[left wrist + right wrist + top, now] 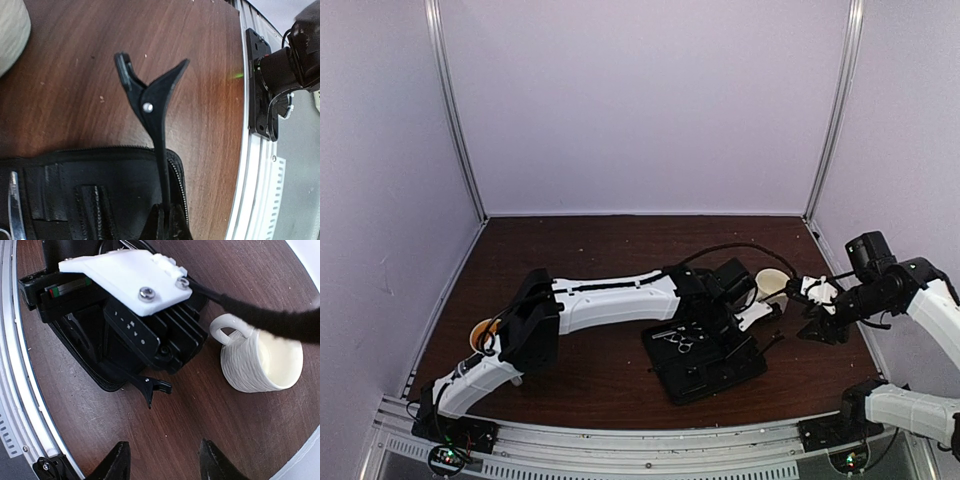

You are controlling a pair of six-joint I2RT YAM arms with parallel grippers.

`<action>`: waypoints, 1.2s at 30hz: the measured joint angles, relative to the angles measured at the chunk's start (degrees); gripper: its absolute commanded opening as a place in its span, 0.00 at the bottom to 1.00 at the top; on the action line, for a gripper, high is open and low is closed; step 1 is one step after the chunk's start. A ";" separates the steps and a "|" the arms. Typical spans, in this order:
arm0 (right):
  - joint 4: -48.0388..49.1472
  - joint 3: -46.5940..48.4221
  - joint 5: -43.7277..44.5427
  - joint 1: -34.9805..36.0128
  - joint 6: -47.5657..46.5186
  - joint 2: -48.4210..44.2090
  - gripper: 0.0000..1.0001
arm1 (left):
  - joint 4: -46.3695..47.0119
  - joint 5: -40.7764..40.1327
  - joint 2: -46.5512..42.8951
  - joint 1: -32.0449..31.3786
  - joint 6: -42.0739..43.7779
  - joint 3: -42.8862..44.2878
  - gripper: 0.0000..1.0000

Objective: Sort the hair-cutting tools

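Scissors [13, 202], on the black case [100, 170]: cut off at the picture's edge. Hair clip [154, 112], over the case's zip: tail hidden inside the left gripper [166, 222].

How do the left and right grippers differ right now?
The left gripper is shut on a black hair clip; the right gripper is open and empty. The left sits at the edge of the black case; the right hangs over bare table near the white mug. Both face down.

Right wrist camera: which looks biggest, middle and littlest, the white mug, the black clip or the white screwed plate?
1. The white mug and the white screwed plate: about alike, and the plate is nearer the camera, so unranked.
2. The black clip: smallest, partly hidden.
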 measured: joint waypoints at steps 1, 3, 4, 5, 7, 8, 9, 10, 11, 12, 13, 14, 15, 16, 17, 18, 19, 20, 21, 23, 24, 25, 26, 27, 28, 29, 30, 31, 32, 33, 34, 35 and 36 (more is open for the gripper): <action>-0.13 0.00 0.00 0.00 -0.07 -0.28 0.49 | -0.13 0.52 0.13 0.00 -0.15 -0.04 0.00; -0.15 0.00 -0.02 0.00 -0.11 -0.46 0.49 | -0.55 1.05 0.42 -0.02 -0.74 -0.37 0.00; -0.15 0.00 -0.02 0.00 -0.11 -0.44 0.49 | -0.90 0.98 0.48 -0.04 -1.11 -0.52 0.00; -0.17 0.00 -0.07 0.00 -0.11 -0.42 0.49 | -1.25 0.90 0.50 -0.04 -1.40 -0.66 0.00; -0.52 0.13 -0.28 0.00 -0.11 -0.24 0.49 | -1.92 0.66 0.50 -0.04 -1.86 -0.87 0.00; -0.76 0.26 -0.46 0.00 -0.11 -0.13 0.49 | -2.36 0.42 0.50 -0.04 -1.92 -0.92 0.00; -1.07 0.52 -0.55 0.00 -0.15 0.00 0.49 | -2.93 -0.02 0.50 -0.04 -1.95 -1.05 0.00; -1.20 0.74 -0.66 0.00 -0.31 0.04 0.49 | -3.39 -0.74 0.37 -0.04 -1.90 -1.55 0.00; -1.29 0.90 -0.70 0.00 -0.50 0.07 0.49 | -3.76 -1.36 0.11 -0.04 -1.75 -2.25 0.00; -1.40 0.94 -0.79 0.00 -0.98 0.07 0.49 | -4.33 -2.21 -0.35 -0.04 -1.51 -3.50 0.00; -1.57 0.94 -0.90 0.00 -1.31 0.09 0.50 | -4.55 -2.75 -1.03 -0.04 -1.16 -5.16 0.00; -1.84 0.94 -1.07 0.00 -1.88 0.17 0.50 | -4.98 -3.19 -1.73 -0.04 -0.68 -6.40 0.00; -2.23 0.94 -1.33 0.00 -2.82 0.24 0.51 | -5.55 -3.52 -2.49 -0.07 -0.07 -7.50 0.00; -2.60 0.92 -1.68 0.00 -3.65 0.28 0.51 | -6.27 -3.85 -3.26 -0.07 0.55 -8.39 0.01; -2.95 0.81 -2.05 0.02 -4.79 0.31 0.51 | -7.17 -4.31 -4.02 -0.15 1.20 -9.31 0.06; -3.19 0.52 -2.25 0.11 -6.14 0.24 0.51 | -7.91 -4.66 -4.44 -0.17 1.68 -9.86 0.12; -3.21 -0.07 -2.40 0.22 -7.50 0.07 0.52 | -8.74 -4.92 -4.87 -0.22 2.21 -10.34 0.18; -3.23 -0.94 -2.40 0.46 -8.92 -0.22 0.52 | -9.46 -5.16 -5.20 -0.35 2.73 -10.82 0.23; -3.50 -2.14 -2.32 0.74 -10.32 -0.57 0.52 | -10.12 -5.55 -5.38 -0.44 3.28 -11.06 0.26; -3.76 -4.07 -2.14 1.57 -12.15 -1.01 0.52 | -10.38 -5.75 -5.81 -0.52 3.37 -11.80 0.32; -3.74 -4.87 -1.99 1.99 -12.85 -1.27 0.52 | -10.38 -5.84 -6.21 -0.55 3.39 -12.13 0.34; -3.50 -5.84 -1.55 2.64 -13.27 -1.64 0.52 | -10.38 -6.21 -6.80 -0.61 3.43 -12.55 0.35; -3.32 -6.54 -1.03 3.30 -13.40 -1.95 0.52 | -10.43 -6.56 -7.45 -0.70 3.41 -13.09 0.35; -2.91 -7.26 -0.26 4.24 -13.35 -2.29 0.51 | -10.45 -6.97 -8.22 -0.79 3.37 -13.68 0.36; -2.38 -7.96 0.66 5.33 -13.00 -2.67 0.51 | -10.45 -7.30 -9.14 -0.81 3.34 -14.25 0.36; -1.46 -8.74 1.95 6.95 -12.22 -3.23 0.50 | -10.47 -7.56 -10.32 -0.81 3.34 -14.88 0.36; -0.68 -9.44 3.17 8.52 -11.26 -3.69 0.50 | -10.45 -7.87 -11.67 -0.81 3.37 -15.58 0.36; 0.09 -9.94 4.35 9.99 -10.19 -4.20 0.50 | -10.32 -8.31 -13.29 -0.79 3.41 -16.52 0.36; 0.90 -10.43 5.51 11.39 -9.18 -4.76 0.49 | -10.05 -8.90 -15.61 -0.72 3.45 -18.14 0.37; 1.73 -10.69 6.78 12.83 -8.13 -5.29 0.50 | -10.19 -9.35 -17.62 -0.63 3.48 -19.45 0.37; 2.45 -10.75 7.54 13.86 -7.26 -5.64 0.49 | -9.90 -10.10 -20.52 -0.50 3.50 -21.57 0.37; 3.50 -10.78 8.74 15.26 -6.32 -5.70 0.49 | -9.84 -10.62 -23.17 -0.31 3.48 -23.39 0.37; 4.44 -10.75 9.49 16.41 -5.46 -5.42 0.48 | -9.53 -11.39 -25.75 0.02 3.48 -25.31 0.37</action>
